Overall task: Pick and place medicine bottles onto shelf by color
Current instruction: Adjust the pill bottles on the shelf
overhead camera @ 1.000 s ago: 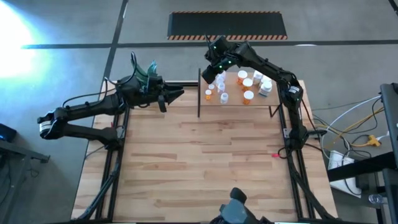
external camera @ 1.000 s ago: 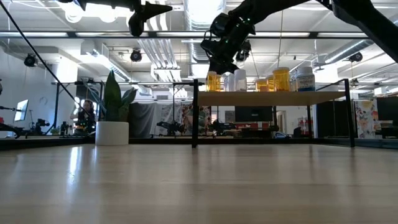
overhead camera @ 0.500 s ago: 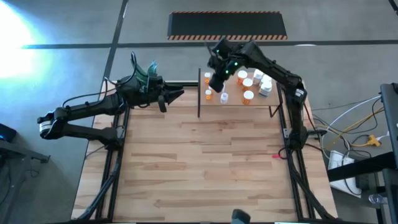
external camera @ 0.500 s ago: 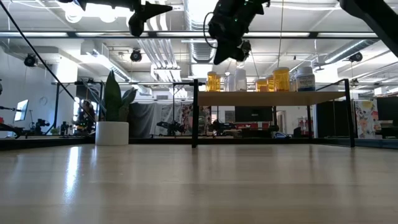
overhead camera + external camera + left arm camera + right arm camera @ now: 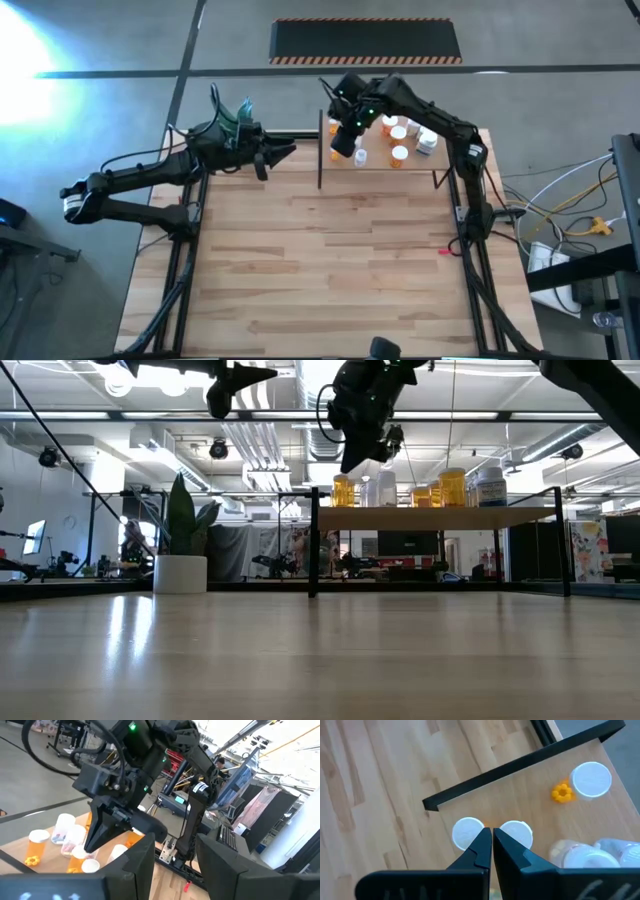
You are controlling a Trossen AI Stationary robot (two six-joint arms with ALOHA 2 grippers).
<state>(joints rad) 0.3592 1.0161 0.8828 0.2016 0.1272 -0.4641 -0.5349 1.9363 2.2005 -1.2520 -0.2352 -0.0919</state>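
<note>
Now your right hand hangs empty above the shelf, fingers pressed together, over two white-capped bottles standing near the shelf's edge. Your left hand waits beside the shelf, fingers apart, holding nothing.

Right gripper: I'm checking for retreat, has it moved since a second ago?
Yes. In the low view the right gripper has risen clear above the shelf.
</note>
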